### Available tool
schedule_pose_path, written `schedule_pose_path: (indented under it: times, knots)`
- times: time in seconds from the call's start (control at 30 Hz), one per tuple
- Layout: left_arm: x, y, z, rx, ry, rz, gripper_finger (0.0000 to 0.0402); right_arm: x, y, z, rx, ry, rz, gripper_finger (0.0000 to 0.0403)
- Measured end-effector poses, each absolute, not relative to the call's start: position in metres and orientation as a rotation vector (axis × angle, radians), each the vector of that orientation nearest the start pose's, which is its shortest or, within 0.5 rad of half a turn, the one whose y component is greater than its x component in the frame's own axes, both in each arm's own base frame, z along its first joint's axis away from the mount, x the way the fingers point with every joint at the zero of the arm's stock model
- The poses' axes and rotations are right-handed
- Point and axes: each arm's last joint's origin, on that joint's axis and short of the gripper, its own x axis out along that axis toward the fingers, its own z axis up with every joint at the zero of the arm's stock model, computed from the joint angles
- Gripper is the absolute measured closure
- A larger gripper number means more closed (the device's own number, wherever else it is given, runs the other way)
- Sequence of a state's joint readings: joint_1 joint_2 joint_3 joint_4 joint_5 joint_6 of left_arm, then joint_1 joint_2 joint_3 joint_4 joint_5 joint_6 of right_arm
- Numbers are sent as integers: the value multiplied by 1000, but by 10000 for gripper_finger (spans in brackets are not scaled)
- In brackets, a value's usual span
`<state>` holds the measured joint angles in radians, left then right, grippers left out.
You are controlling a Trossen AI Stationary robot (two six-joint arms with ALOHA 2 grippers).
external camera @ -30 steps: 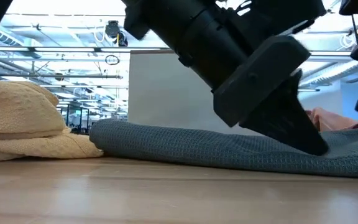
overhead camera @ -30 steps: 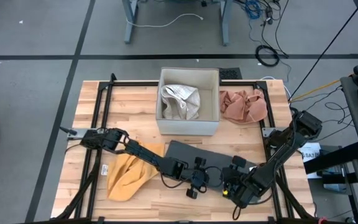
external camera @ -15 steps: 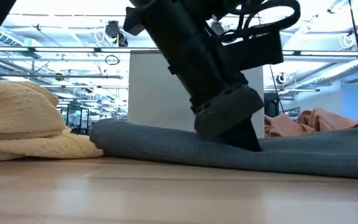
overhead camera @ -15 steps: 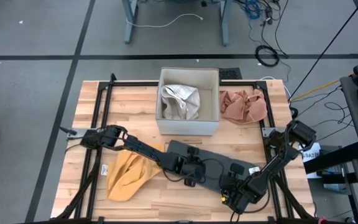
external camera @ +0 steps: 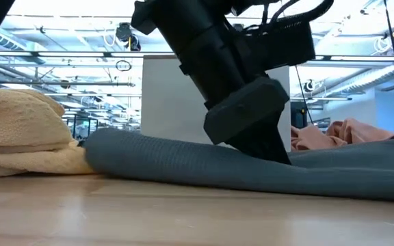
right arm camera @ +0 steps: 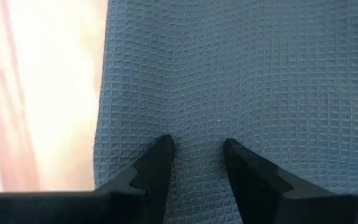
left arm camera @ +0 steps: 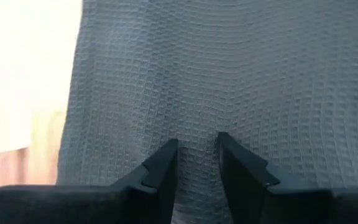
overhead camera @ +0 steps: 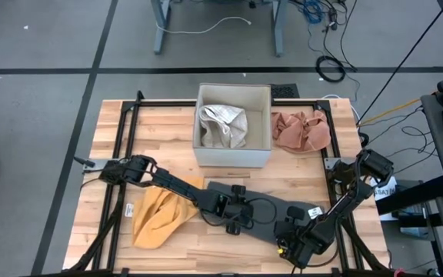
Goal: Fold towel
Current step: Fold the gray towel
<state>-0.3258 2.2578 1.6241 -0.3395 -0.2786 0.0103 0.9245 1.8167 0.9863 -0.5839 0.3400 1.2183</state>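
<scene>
The grey towel lies flat at the front of the desk. Its near edge has just slid toward the yellow cloth. The left claw and right claw each rest part open on the towel, so I think the folding starts.

Both arms are matte black, built of slim tubular links joined by bulkier rounded joint housings. The left claw ends a long thin forearm, with thin black cables looping loosely beside its wrist. The right claw sits on a chunkier boxy wrist block carrying a small yellow-green marking. Seen close, each claw has two dark, wedge-shaped fingers with angular, stepped inner faces tapering to blunt tips. In the low view the wrist housing is a blocky black casing with cables arching above it.
</scene>
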Motion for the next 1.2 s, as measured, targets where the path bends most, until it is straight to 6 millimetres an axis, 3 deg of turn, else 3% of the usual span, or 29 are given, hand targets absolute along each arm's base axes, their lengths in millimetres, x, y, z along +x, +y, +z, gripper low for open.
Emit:
schedule_pose_path:
  times: [0.43, 0.67, 0.93, 1.03, 1.2]
  knots:
    - [447, -139, 129, 314, 996, -38, 282, 189, 241, 139, 203, 1216, -157, 259]
    - [444, -139, 128, 348, 1030, -43, 282, 183, 235, 164, 219, 1161, -127, 259]
    - [441, -142, 156, 349, 952, -41, 282, 157, 245, 197, 258, 1102, 26, 259]
    - [448, -148, 169, 308, 833, -86, 282, 144, 252, 199, 256, 1142, 86, 251]
    - [456, -160, 167, 297, 725, -244, 282, 126, 258, 197, 286, 1190, 70, 209]
